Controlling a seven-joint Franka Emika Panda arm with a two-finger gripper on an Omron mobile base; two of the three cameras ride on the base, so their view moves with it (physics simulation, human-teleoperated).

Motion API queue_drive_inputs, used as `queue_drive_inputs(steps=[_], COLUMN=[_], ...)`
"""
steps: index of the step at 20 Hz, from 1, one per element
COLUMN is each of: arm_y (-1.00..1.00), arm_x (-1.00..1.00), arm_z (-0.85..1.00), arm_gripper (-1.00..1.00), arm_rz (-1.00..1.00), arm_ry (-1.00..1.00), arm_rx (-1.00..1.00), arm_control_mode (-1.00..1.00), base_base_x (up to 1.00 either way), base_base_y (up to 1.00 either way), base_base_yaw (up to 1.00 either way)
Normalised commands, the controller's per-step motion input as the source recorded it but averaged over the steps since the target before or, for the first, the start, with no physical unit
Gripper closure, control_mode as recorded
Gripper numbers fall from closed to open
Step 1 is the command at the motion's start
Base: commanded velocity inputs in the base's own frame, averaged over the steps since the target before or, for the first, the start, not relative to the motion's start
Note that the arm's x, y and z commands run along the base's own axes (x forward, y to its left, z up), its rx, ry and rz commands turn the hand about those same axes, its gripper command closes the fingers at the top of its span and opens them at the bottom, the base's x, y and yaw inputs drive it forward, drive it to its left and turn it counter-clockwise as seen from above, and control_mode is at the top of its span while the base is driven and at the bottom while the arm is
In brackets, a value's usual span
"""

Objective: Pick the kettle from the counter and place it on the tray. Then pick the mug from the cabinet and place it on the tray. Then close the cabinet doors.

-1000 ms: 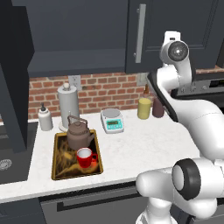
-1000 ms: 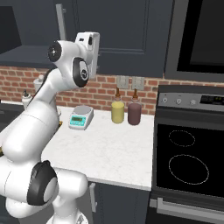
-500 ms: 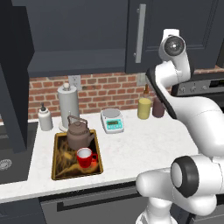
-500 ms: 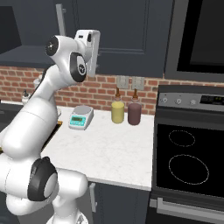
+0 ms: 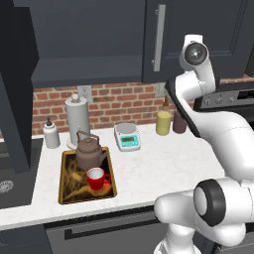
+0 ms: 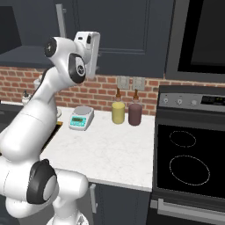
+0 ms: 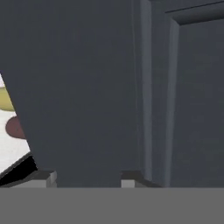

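The brown kettle (image 5: 91,152) stands at the back of the black, gold-rimmed tray (image 5: 64,184) on the white counter (image 5: 163,161). The red mug (image 5: 96,177) sits on the tray just in front of the kettle. The cabinet (image 5: 84,42) above shows its dark inside. Its left door (image 5: 17,94) swings out toward me, while its right door (image 5: 198,20) with the silver bar handle (image 5: 158,37) lies flat. My gripper (image 7: 87,179) is raised close against the right door (image 7: 87,87), open, with nothing between its fingers (image 7: 46,178). The hand (image 6: 88,46) is level with the door's lower part.
A grey paper-towel roll (image 5: 78,118) and a white bottle (image 5: 50,135) stand behind the tray. A white-and-teal scale (image 5: 127,136), a yellow jar (image 5: 163,122) and a dark red jar (image 5: 179,122) line the brick wall. The black stovetop (image 6: 189,162) lies to the right.
My hand has shifted only slightly, staying high by the right cabinet door. Kettle, mug and tray have not moved.
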Motion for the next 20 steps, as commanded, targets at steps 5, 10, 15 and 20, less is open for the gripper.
queue_drive_inputs(steps=[5,10,15,20], arm_y=[-0.09,-0.09,-0.05,-0.04], arm_x=[0.08,0.00,-0.20,-0.69], arm_z=[-0.52,-0.51,-0.32,-0.08], arm_gripper=[-1.00,-1.00,-1.00,-1.00], arm_rz=[0.00,0.00,-0.03,-0.11], arm_ry=[0.03,0.04,0.01,0.00], arm_rx=[0.00,0.00,0.00,0.00], arm_control_mode=[-1.00,-1.00,-1.00,-1.00], base_base_x=[0.00,0.00,0.00,0.00], base_base_y=[0.00,0.00,0.00,0.00], base_base_yaw=[0.00,0.00,0.00,0.00])
